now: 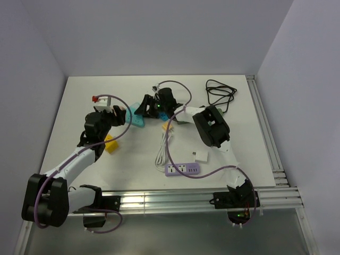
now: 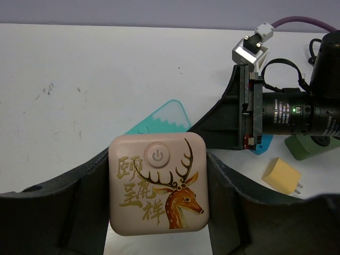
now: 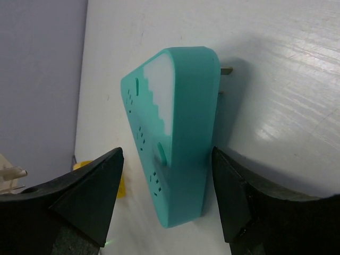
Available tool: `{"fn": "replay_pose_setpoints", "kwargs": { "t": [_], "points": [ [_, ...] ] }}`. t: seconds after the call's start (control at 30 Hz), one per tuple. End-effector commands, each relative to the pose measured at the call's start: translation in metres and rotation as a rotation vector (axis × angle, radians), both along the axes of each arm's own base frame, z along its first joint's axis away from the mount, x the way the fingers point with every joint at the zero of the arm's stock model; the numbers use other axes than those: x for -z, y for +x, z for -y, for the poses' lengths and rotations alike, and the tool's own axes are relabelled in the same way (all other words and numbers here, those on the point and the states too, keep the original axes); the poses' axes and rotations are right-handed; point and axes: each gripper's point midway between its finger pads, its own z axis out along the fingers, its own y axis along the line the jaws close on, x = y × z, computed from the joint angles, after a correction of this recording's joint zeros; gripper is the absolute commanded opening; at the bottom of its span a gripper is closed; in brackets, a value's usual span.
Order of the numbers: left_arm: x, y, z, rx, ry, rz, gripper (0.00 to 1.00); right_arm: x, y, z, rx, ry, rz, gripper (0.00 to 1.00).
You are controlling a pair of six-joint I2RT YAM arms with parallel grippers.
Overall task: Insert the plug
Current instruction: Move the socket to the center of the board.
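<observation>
Lengthwise between right jaws, teal plug (image 3: 180, 133), prongs (image 3: 226, 70) rightward

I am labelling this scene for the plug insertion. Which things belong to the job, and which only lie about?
Job, likely: pink deer device in left end effector; teal adapter inside right end effector; purple power strip.
Lying about: yellow plug, black cable coil, white adapter.
</observation>
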Motion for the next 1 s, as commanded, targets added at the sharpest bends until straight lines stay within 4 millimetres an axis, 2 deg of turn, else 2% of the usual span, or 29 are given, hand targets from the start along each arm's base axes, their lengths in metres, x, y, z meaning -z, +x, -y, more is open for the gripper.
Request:
{"fn": "replay_pose_setpoints", "kwargs": {
  "t": [0.0,0.17,0.33,0.37,0.4,0.47,0.5,0.57,0.6,0.77,0.8,0.83,0.9,0.97],
  "points": [
    [-0.022,0.004,0.006,0.022,-0.019,0.083,0.00,-0.010,-0.006,-0.005,-0.035,0.060,-0.016,0.74],
    [-0.021,0.003,0.006,0.027,-0.019,0.081,0.00,-0.007,-0.016,-0.005,-0.041,0.103,-0.039,0.69],
    [-0.020,0.003,0.008,0.038,-0.020,0.080,0.00,-0.002,-0.021,-0.003,-0.022,0.115,-0.045,0.51],
    [-0.019,0.002,0.009,0.042,-0.021,0.076,0.00,-0.005,-0.021,-0.003,-0.019,0.119,-0.039,0.46],
    [-0.017,0.002,0.009,0.045,-0.019,0.073,0.00,-0.001,-0.024,0.000,-0.012,0.111,-0.048,0.37],
    [-0.017,0.002,0.013,0.063,-0.023,0.076,0.00,-0.008,-0.026,0.002,-0.007,0.118,-0.030,0.32],
    [-0.016,0.002,0.014,0.074,-0.026,0.076,0.00,-0.003,-0.030,0.006,-0.006,0.112,-0.040,0.25],
    [-0.014,0.000,0.021,0.107,-0.032,0.073,0.00,-0.012,-0.033,0.011,-0.013,0.130,-0.021,0.24],
    [-0.012,-0.001,0.022,0.118,-0.029,0.071,0.01,-0.005,-0.040,0.016,-0.012,0.120,-0.039,0.19],
    [-0.001,-0.006,0.043,0.203,-0.008,0.050,0.00,-0.005,-0.053,0.040,-0.006,0.139,-0.027,0.18],
    [0.000,-0.007,0.048,0.227,-0.003,0.048,0.00,0.005,-0.059,0.050,0.003,0.125,-0.048,0.18],
    [0.007,-0.009,0.056,0.253,0.002,0.034,0.00,-0.004,-0.060,0.053,0.003,0.132,-0.019,0.18],
    [0.013,-0.011,0.063,0.283,0.014,0.031,0.00,0.005,-0.069,0.062,0.010,0.102,-0.032,0.18],
    [0.018,-0.013,0.070,0.322,0.022,0.030,0.00,0.001,-0.072,0.071,0.011,0.081,-0.009,0.17]
  ]
}}
